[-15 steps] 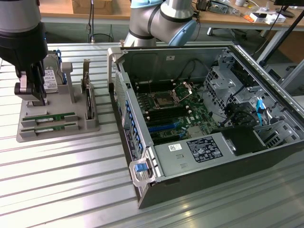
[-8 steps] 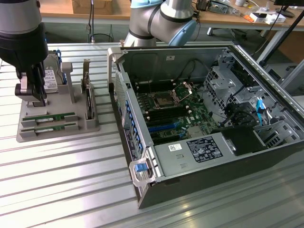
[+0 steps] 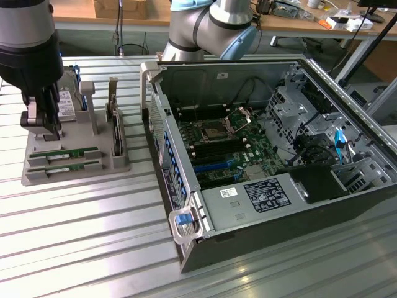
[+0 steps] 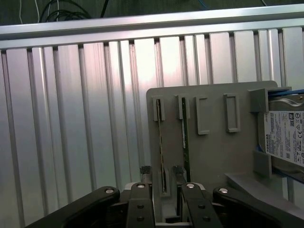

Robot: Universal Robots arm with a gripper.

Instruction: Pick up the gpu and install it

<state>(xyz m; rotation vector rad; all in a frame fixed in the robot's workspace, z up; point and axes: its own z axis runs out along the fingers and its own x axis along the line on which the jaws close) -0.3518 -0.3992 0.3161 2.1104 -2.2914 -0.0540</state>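
Note:
Two thin green memory sticks stand on edge in slots of a grey holder [image 3: 74,174] on the exterior view's left. One memory stick [image 4: 161,142] [image 3: 65,166] runs below my fingertips; the other stick [image 4: 185,135] [image 3: 67,152] lies beside it. My gripper [image 4: 161,172] [image 3: 42,129] hangs over the holder's end, open. Both fingertips are above the first stick, with a gap to the board. The open computer case [image 3: 372,205] with its green motherboard [image 3: 248,149] lies on the exterior view's right.
A silver hard drive [image 4: 285,137] [image 3: 66,102] with a white label rests at the holder's far end. A dark card [image 3: 115,127] stands on edge in the holder, next to the case. The ribbed metal table [image 3: 93,236] carries everything. A blue latch [image 3: 184,220] sticks out at the case's near corner.

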